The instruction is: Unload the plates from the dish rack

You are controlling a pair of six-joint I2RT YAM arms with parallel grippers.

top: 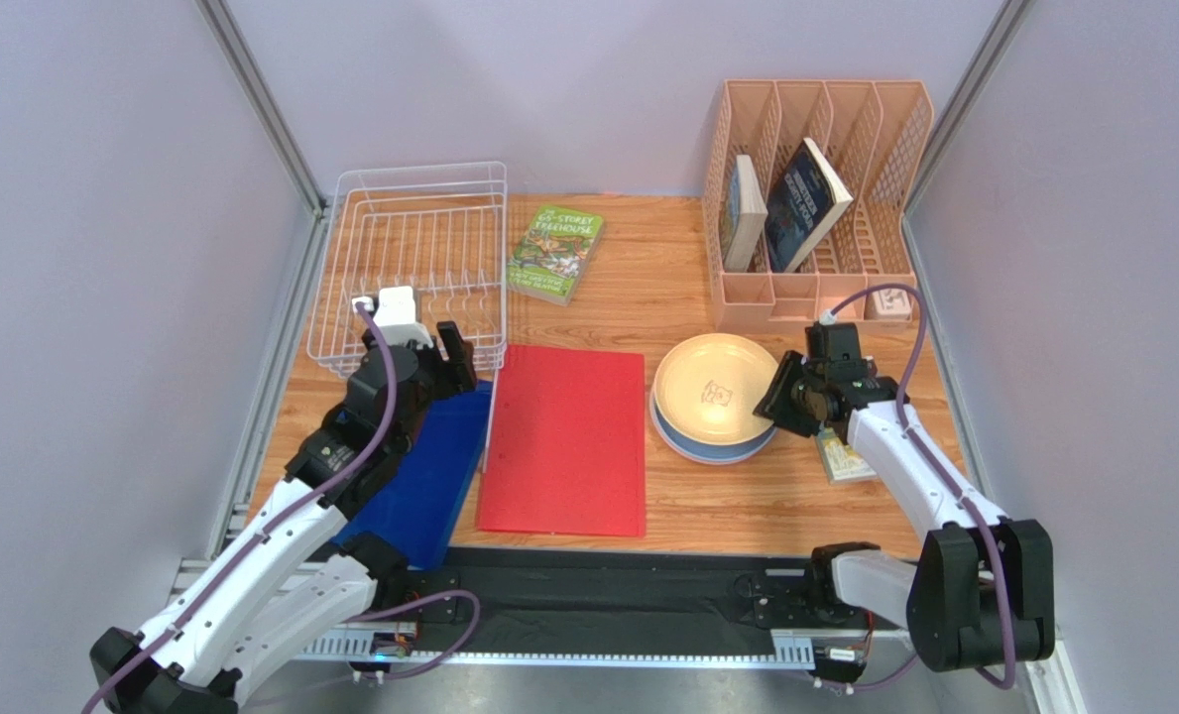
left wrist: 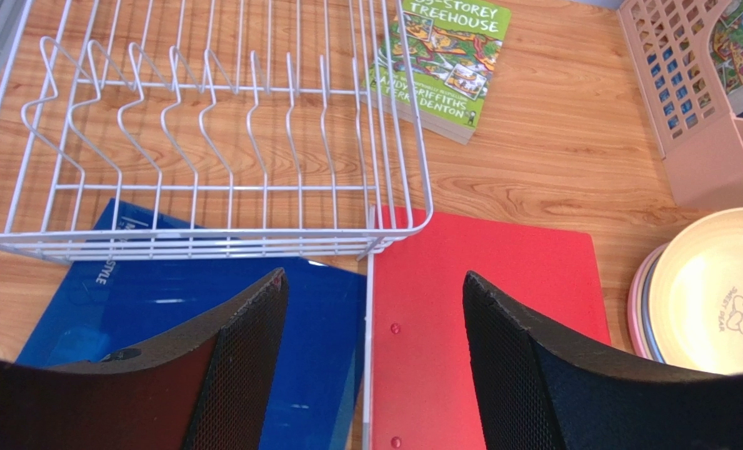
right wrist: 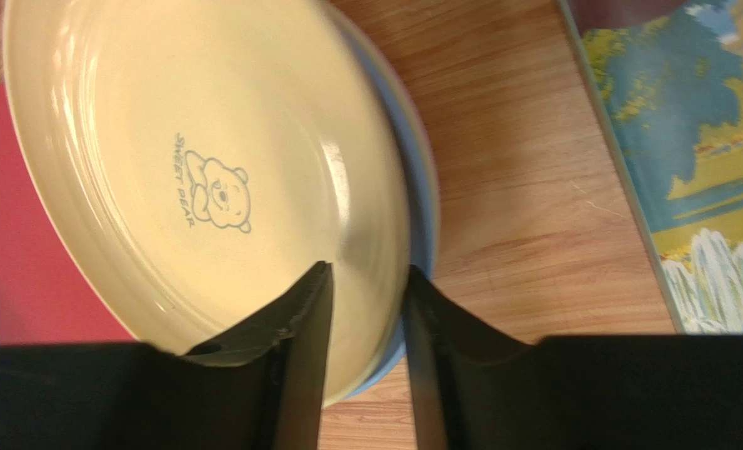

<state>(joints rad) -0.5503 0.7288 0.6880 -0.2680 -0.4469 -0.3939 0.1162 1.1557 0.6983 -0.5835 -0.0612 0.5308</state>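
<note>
The white wire dish rack [top: 409, 176] stands at the back left and holds no plates; its prongs show in the upper left of the left wrist view [left wrist: 206, 246]. The plates are stacked right of centre: a cream plate [top: 714, 390] with a bear mark on top, a blue plate [top: 699, 449] under it, and a pink rim [left wrist: 636, 300] showing below. My right gripper [top: 778, 399] straddles the cream plate's [right wrist: 187, 141] right rim, one finger inside and one outside, above the blue rim [right wrist: 422, 216]. My left gripper [top: 454, 350] is open and empty by the rack's near right corner [left wrist: 375, 291].
A red folder [top: 565, 439] and a blue folder [top: 416, 476] lie side by side in the middle. A green book [top: 555, 253] lies behind them. A peach organiser [top: 819, 283] with two books stands at the back right. Another book [right wrist: 703, 169] lies under the right arm.
</note>
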